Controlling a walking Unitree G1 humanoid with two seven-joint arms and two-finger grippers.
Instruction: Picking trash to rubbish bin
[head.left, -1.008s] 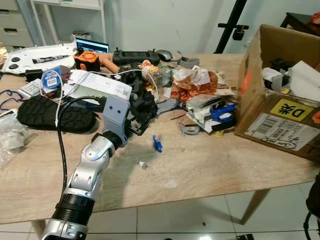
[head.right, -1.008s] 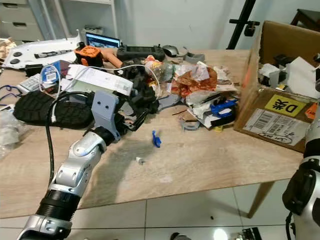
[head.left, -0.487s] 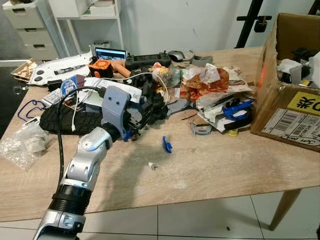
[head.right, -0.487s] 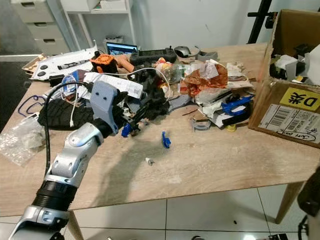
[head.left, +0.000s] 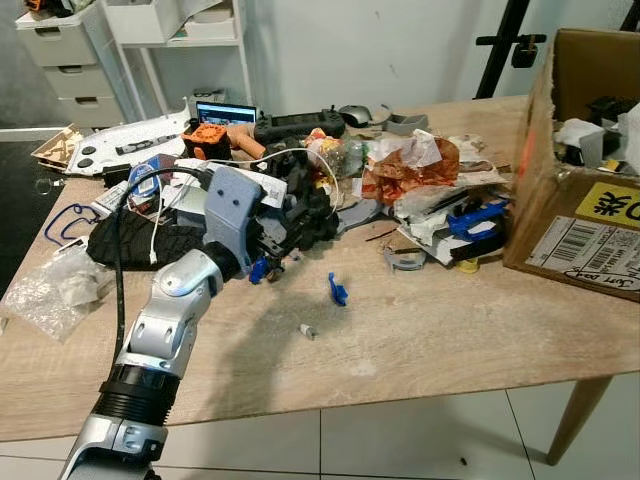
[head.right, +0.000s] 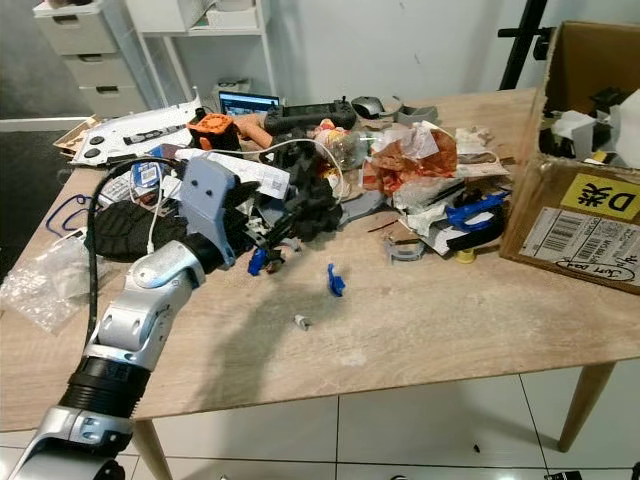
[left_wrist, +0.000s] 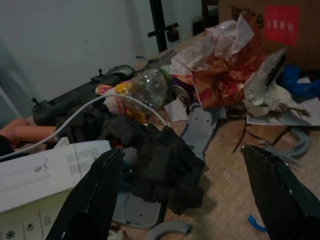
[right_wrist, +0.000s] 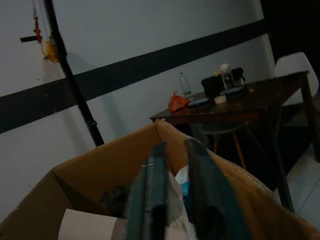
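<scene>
A wooden table (head.left: 420, 350) is seen with a large cardboard box (head.left: 585, 230) standing on its right end. White crumpled paper and dark items are held inside the box, as seen in the head views.

A pile of trash (head.left: 420, 185) is heaped across the back and middle of the table: orange and white wrappers, a clear plastic bottle (left_wrist: 145, 89), a black cloth (left_wrist: 160, 160), grey plastic parts and a blue clip. To the left of the pile, a black shoe sole (head.left: 140, 240) and a clear plastic bag (head.left: 50, 290) are laid. A small blue piece (head.left: 338, 291) and a tiny white bit (head.left: 307, 330) are left apart on bare wood in front of the pile.

The left gripper (left_wrist: 182, 185) is held at the pile's left edge, just above the black cloth; its fingers are spread wide with nothing between them, as shown by the left wrist view, where the bottle and wrappers are seen close up.

In the right wrist view, the right gripper (right_wrist: 172, 195) is held over the box's open top, its fingers close together with a narrow gap, and nothing is seen pinched. A dark table with a bottle on it is shown beyond the box.
</scene>
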